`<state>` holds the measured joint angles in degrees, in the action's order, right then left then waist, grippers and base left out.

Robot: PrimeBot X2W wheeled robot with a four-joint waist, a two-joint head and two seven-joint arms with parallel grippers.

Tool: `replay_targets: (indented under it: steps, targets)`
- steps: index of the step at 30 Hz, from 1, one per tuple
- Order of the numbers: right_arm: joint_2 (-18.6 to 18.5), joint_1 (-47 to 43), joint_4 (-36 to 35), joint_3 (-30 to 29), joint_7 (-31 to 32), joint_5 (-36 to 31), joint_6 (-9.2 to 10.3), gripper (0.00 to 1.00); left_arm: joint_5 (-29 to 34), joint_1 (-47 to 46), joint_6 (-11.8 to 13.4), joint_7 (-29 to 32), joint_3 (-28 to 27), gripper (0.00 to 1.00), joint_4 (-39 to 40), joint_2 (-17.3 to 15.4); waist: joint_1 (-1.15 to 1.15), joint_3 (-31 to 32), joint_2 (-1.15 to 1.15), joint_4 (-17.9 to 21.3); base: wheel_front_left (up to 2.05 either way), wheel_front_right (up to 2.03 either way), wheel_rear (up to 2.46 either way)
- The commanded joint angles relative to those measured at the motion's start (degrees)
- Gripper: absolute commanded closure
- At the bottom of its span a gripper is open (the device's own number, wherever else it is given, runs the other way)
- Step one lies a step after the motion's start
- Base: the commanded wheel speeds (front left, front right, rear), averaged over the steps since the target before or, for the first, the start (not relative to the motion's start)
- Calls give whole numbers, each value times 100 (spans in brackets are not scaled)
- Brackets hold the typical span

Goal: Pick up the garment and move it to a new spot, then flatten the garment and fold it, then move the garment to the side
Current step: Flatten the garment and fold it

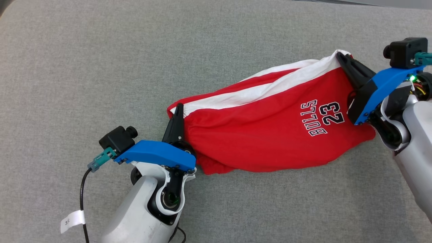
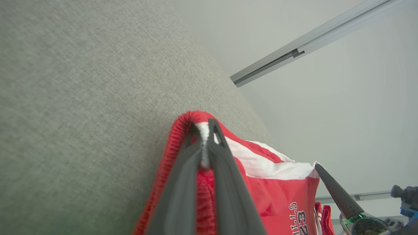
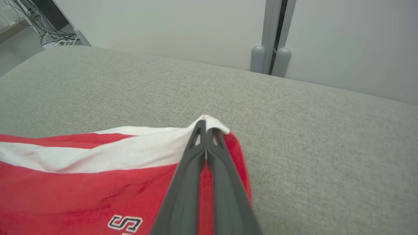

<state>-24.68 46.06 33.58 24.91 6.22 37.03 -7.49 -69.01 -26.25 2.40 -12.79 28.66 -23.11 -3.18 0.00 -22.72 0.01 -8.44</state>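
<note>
Above the surface (image 1: 101,50), the garment (image 1: 263,135) hangs stretched between my two grippers. The left gripper (image 1: 178,107) has its fingers clamped on the ribbed corner, and the right gripper (image 1: 340,55) on the white-trimmed corner. Recommended: I lower both together, hold tension even, and lay it without wrinkles.

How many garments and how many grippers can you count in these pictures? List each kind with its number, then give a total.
Garments: 1, the red garment
Grippers: 2, the left gripper and the right gripper
Total: 3
</note>
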Motion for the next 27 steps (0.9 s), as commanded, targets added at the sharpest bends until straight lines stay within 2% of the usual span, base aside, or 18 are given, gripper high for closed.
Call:
replay_targets:
  steps: [1,3,5,6,7,8,9,10,18,27]
  targets:
    - [-31,125,72,49,-56,37,-1,100,8,-93,-19,-53,10,100,-33,6,0,8,-1,-7,0,0,0]
    - [-19,228,255,198,-153,78,-1,100,18,-114,10,-55,19,100,-60,9,0,25,-1,-25,0,0,0]
    - [10,322,433,334,-257,119,-1,100,19,-129,37,-76,36,88,-71,12,0,42,-1,-44,0,0,0]
    - [29,370,528,393,-308,150,-1,100,21,-129,47,-78,55,85,-74,14,0,51,-1,-54,0,0,0]
    - [46,410,627,435,-368,166,-1,96,31,-122,61,-75,82,74,-76,15,0,67,-1,-68,0,0,0]
    - [62,455,735,462,-425,199,-1,81,52,-120,87,-75,101,61,-76,14,0,79,-1,-78,0,0,0]
    - [78,490,834,490,-489,225,-1,52,71,-124,125,-74,116,12,-76,15,0,94,-1,-90,0,0,0]
    - [100,510,932,528,-546,247,-1,0,88,-119,164,-53,142,0,-79,14,0,116,-1,-101,0,0,0]
    - [132,613,1411,927,-831,448,-1,0,589,27,564,305,607,0,120,-423,0,323,-1,-124,0,0,0]
    - [-168,481,1637,1286,-900,789,-1,0,957,423,918,573,806,0,996,-1177,0,650,-1,-106,0,0,0]
